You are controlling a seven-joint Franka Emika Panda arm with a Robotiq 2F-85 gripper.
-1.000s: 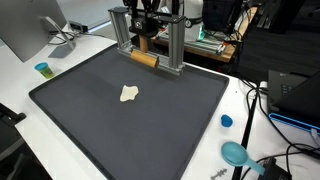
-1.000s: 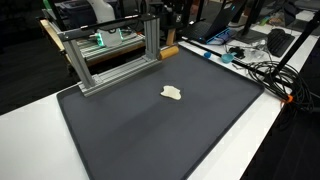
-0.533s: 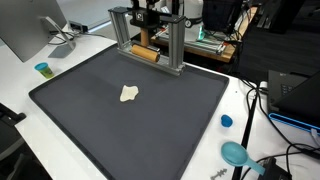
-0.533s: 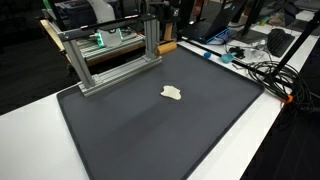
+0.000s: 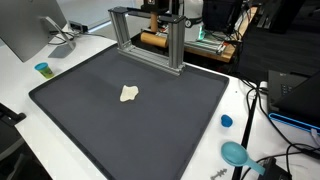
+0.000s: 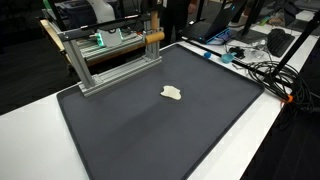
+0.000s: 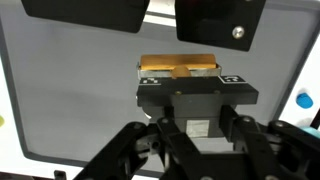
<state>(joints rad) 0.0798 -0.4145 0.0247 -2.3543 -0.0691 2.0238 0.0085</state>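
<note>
The jaws are clamped shut on a wooden roller (image 7: 178,66). In the wrist view it lies crosswise beyond them with both ends sticking out. It hangs off the surface in both exterior views (image 5: 153,40) (image 6: 153,38).

Right beside the jaws is a metal frame (image 5: 146,12), and the roller sits level with the upper part of its nearest post (image 6: 153,52). I can't tell whether wood and metal are touching or just apart. That is where I'd expect trouble. A small sideways or downward drift could knock a protruding end against the post or crossbar, and that could twist the roller in the grip or pull it loose. The jaws also hold only the roller's handle, so I'd guess a knock at either end would turn it easily.

Below and out from the jaws, a dark mat (image 5: 120,135) covers the worktop. A dropped roller would land there or on the frame's base rail. Further out on the mat lies a small pale scrap (image 5: 130,93), well clear of the frame.

Farthest out, off the mat, are a blue cup (image 5: 42,69), a blue cap (image 5: 226,121) and loose cables (image 6: 262,72).
</note>
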